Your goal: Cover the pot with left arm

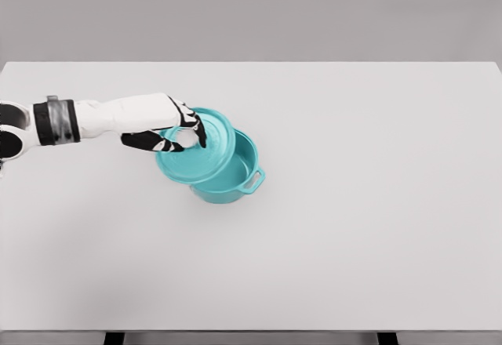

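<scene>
Head view: the left hand (pixel 174 129) reaches in from the left, fingers closed on the teal lid (pixel 196 147), held tilted over the pot (pixel 233 180), left of the middle of the white table (pixel 376 204).

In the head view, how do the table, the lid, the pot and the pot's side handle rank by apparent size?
1. table
2. lid and pot: alike, and the lid hides part of the pot, so unranked
3. side handle

The left hand holds the lid.
</scene>
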